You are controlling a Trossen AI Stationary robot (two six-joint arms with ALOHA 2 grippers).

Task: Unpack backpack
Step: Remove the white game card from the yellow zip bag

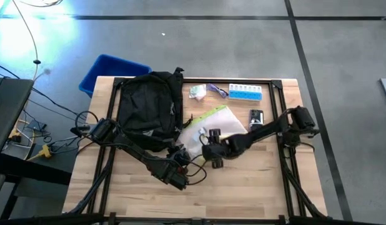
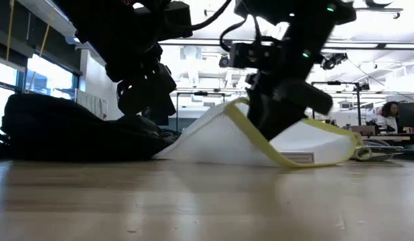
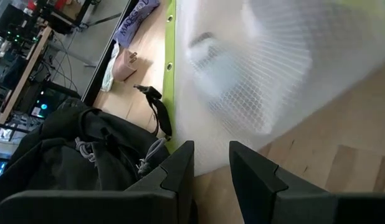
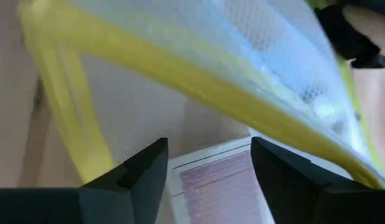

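The black backpack (image 1: pixel 149 103) lies on the table's far left part. Right of it is the clear pouch with a yellow edge (image 1: pixel 215 125), which in the low view (image 2: pixel 220 134) rises like a tent, its ends on the wood. My left gripper (image 3: pixel 211 165) is at the pouch's near-left corner, next to the backpack (image 3: pixel 86 155), with nothing between its fingers. My right gripper (image 4: pixel 208 155) stands open over the pouch's near side (image 1: pixel 213 144). The yellow edge (image 4: pixel 180 74) and a printed label (image 4: pixel 217 180) show just beyond its fingers. My left gripper has nothing between its two fingers, which stand only a little apart. It comes slanting down from the table's left side. That end of the pouch lies low by the backpack. Whether the fingers touch it I cannot tell.
At the far edge lie a blue pill organiser (image 1: pixel 245 92), a purple item (image 1: pixel 217 90) and a small white-green thing (image 1: pixel 197 92). A small black device (image 1: pixel 256 117) is right of the pouch. A blue bin (image 1: pixel 108 70) stands off the far-left corner. Bare wood fills the near half.
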